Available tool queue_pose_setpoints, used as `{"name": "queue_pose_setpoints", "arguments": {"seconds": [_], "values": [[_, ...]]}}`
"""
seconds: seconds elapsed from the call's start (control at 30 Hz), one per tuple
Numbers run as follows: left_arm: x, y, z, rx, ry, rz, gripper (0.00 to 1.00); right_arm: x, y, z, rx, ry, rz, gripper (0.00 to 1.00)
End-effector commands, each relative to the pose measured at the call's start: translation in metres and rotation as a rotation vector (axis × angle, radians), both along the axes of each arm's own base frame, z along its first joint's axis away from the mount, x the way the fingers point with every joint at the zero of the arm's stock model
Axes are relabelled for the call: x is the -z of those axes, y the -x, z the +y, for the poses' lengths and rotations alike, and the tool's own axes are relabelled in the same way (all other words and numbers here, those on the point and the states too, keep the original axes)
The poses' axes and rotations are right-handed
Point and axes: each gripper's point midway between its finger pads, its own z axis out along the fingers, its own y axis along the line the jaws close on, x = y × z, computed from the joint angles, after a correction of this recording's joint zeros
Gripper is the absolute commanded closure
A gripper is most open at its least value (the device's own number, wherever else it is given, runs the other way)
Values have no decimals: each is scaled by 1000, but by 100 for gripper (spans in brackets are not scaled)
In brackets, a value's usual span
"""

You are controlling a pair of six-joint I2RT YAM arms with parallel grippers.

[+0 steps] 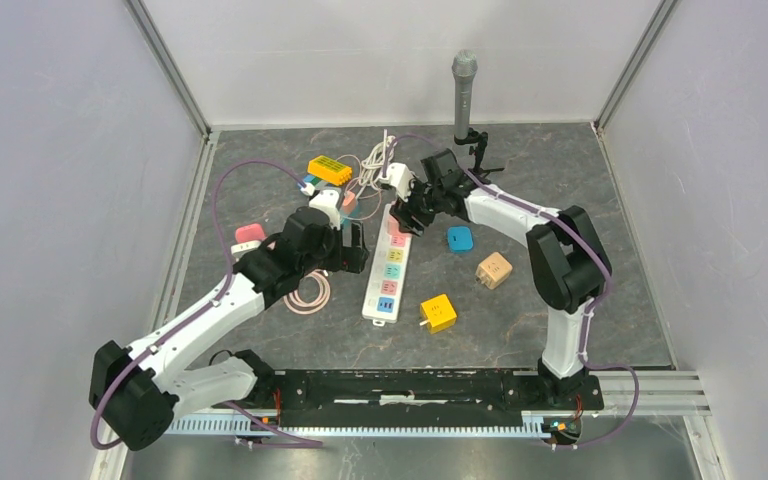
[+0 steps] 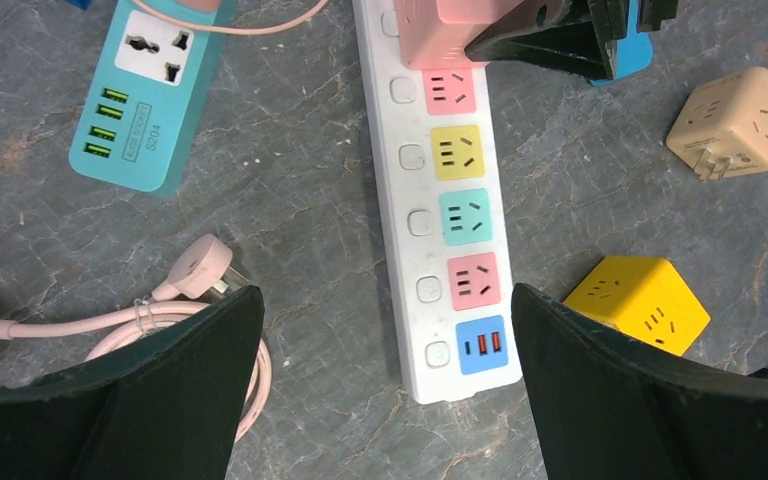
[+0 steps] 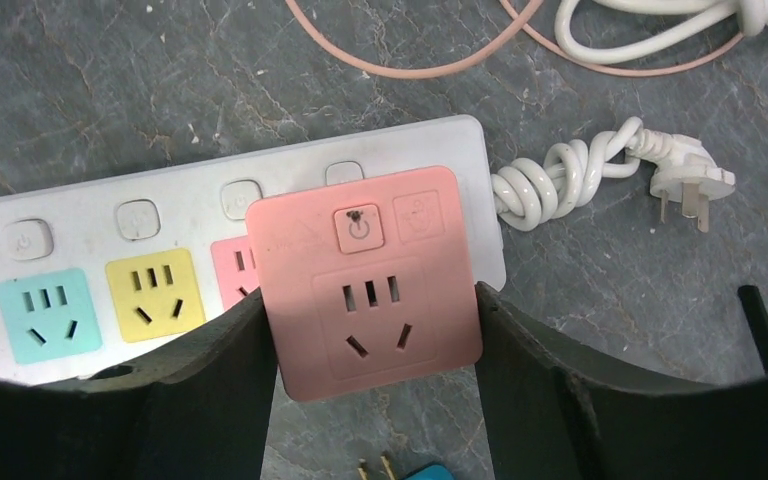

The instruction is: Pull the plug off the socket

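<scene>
Now the right gripper (image 3: 370, 300) is squeezing both sides of the square pink plastic plug (image 3: 360, 250). The plug is sitting on the far end of the long white plastic power strip (image 3: 80, 215).

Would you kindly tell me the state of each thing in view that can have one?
power strip: lying flat, its other four sockets empty.
pink adapter: seated in the power strip's end socket, not yet pulled.
right tool: shut on the pink adapter's sides.
left tool: open, empty, above the power strip.
white plug: unplugged, cord bundled.
pink plug: unplugged, lying loose.
yellow cube: loose, unplugged.
</scene>
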Motion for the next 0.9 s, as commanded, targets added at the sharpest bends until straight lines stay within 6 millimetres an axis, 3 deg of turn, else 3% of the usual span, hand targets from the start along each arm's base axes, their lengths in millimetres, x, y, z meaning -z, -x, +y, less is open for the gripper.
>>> {"name": "queue_pose_setpoints", "arguments": {"seconds": [0.0, 0.3, 0.53, 0.87], "values": [[5, -1, -7, -6, 37, 35, 0, -12, 17, 15, 85, -95, 6, 49], [38, 13, -33, 157, 45, 145, 0, -2, 69, 27, 144, -126, 48, 42], [61, 15, -31, 172, -5, 160, 0, 2, 58, 19, 195, -51, 33, 20], [80, 22, -33, 157, 53, 117, 1, -6, 63, 37, 63, -100, 27, 21]]}}
